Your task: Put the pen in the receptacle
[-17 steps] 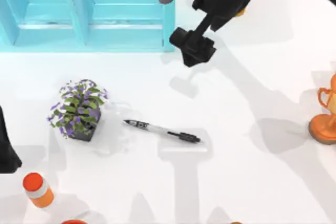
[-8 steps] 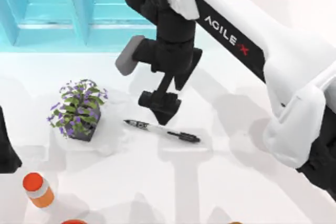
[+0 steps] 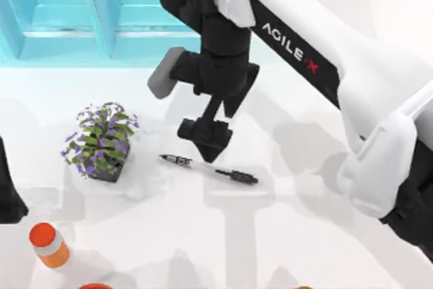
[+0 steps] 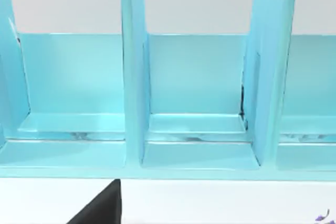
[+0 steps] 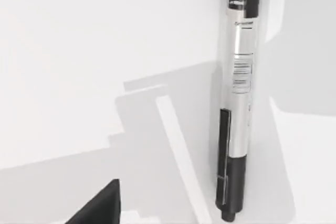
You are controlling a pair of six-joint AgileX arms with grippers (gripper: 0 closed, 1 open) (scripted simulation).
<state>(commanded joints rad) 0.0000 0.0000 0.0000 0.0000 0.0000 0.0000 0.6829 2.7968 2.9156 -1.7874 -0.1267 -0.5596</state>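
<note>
The right gripper (image 3: 206, 145) hangs just above the pen (image 3: 210, 168) – over its middle part – and I cannot tell if its fingers are apart.

The pen (image 3: 209, 168) has a white barrel with black lettering and black ends. The rack (image 3: 108, 15) is turquoise. The plant (image 3: 101, 139) shows green leaves, purple flowers. The bottle (image 3: 49, 244) is orange, banded white. The table (image 3: 304, 221) is white.
</note>
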